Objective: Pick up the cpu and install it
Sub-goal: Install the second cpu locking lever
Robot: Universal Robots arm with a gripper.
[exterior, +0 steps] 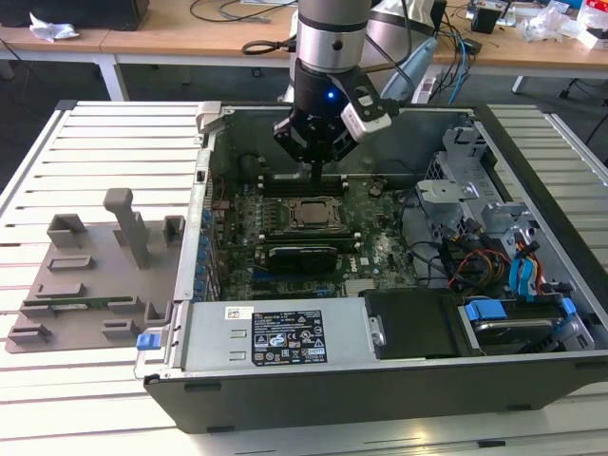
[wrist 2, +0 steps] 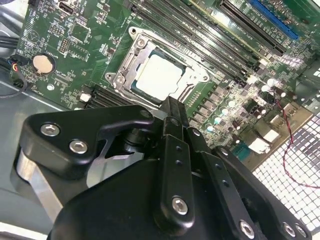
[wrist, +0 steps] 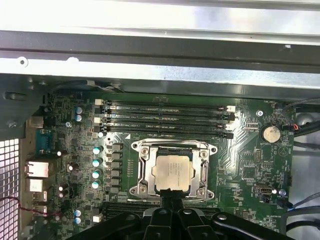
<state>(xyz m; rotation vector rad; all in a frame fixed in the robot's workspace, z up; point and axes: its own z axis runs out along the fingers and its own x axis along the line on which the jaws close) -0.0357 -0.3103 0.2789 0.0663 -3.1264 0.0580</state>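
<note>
Silvery-white, the small flat square cpu (wrist: 172,171) lies seated in the dark metal-framed socket (wrist: 142,170) of the green motherboard (wrist: 250,150). Note that the black gripper (wrist 2: 172,107) hangs just above its near edge, fingers pressed together, holding nothing.

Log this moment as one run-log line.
cpu: seated in socket | gripper: empty, shut, tips at socket edge | motherboard: inside open case

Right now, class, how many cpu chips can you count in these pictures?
1. In the first wrist view, the cpu sits in the metal-framed socket on the green motherboard, just beyond the gripper. The arm could hide others.
</note>
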